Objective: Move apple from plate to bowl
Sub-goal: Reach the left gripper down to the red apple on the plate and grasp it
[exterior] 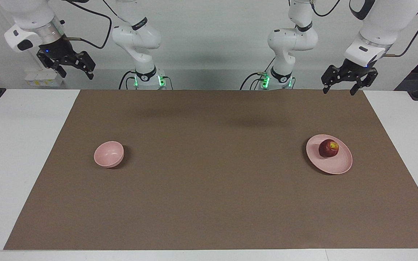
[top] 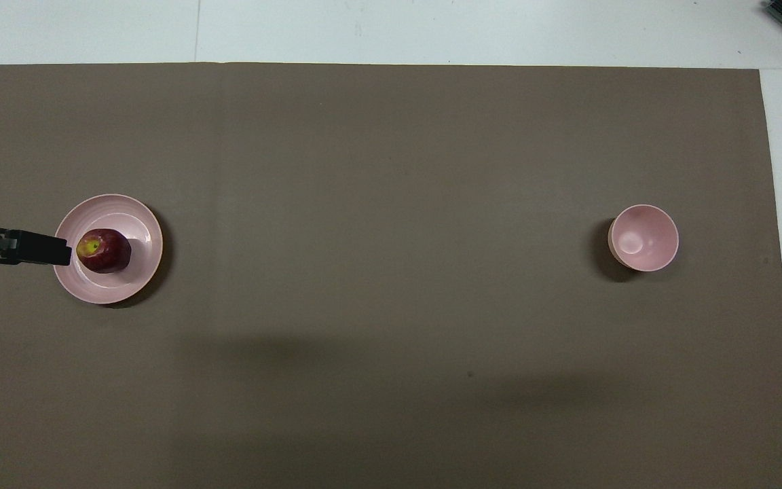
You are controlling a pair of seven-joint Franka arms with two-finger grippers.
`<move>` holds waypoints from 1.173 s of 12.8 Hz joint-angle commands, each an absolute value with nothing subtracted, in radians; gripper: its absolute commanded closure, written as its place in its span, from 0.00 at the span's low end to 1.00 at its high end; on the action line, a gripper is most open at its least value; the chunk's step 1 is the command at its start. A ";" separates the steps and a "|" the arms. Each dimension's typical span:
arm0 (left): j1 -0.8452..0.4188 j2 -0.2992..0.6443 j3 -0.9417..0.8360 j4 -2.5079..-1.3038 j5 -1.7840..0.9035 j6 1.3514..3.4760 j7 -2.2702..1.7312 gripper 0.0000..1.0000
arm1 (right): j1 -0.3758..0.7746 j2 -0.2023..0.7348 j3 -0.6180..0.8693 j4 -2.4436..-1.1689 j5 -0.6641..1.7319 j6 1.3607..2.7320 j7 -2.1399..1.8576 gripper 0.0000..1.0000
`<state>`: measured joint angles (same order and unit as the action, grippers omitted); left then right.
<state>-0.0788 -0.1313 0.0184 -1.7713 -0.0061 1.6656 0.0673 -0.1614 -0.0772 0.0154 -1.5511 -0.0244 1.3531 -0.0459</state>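
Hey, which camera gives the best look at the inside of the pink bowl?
The overhead view: it looks almost straight down into the bowl, showing its whole inner floor with nothing in it. The facing view sees the bowl slantwise, showing its rim, part of the inner wall and the outer side.

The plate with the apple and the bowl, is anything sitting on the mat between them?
Nothing: both views show only bare brown mat between the plate holding the apple and the bowl.
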 commanded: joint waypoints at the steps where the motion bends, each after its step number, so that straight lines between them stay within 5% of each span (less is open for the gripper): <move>1: -0.038 -0.147 0.020 -1.891 0.005 1.807 0.109 0.00 | -0.166 -0.095 0.023 -1.566 -0.026 1.350 -0.038 0.00; 8: 0.067 -0.006 0.020 -1.948 -0.017 2.055 0.259 0.00 | -0.183 -0.130 0.017 -1.621 -0.026 1.351 -0.049 0.00; 15: 0.064 0.124 0.018 -2.154 -0.018 2.416 0.281 0.00 | -0.123 -0.127 0.031 -1.693 -0.009 1.376 -0.019 0.00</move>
